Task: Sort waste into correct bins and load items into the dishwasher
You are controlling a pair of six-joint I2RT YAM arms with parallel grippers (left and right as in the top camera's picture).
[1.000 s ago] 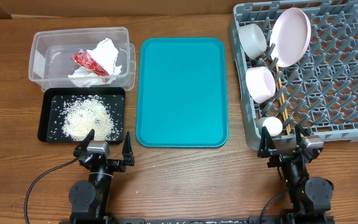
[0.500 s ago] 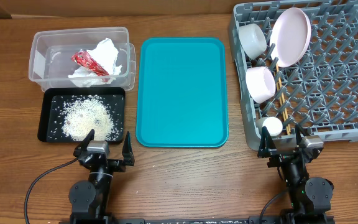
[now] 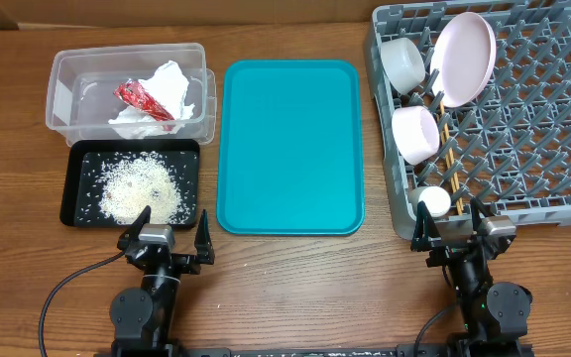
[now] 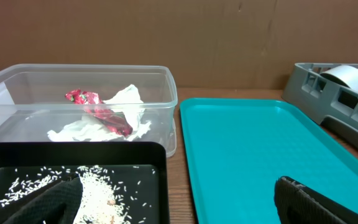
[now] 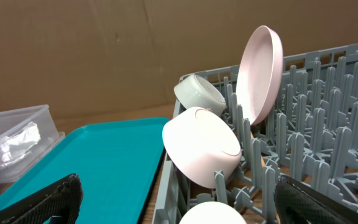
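Observation:
The clear tub holds the white napkin and the red wrapper; both also show in the left wrist view. The black tray holds the rice grains. The grey dish rack holds the pink plate on edge, two bowls, the small cup and the chopsticks. My left gripper is open and empty in front of the black tray. My right gripper is open and empty at the rack's front edge.
An empty teal serving tray lies between the bins and the rack. Bare wooden table runs along the front. A brown cardboard wall stands behind the table.

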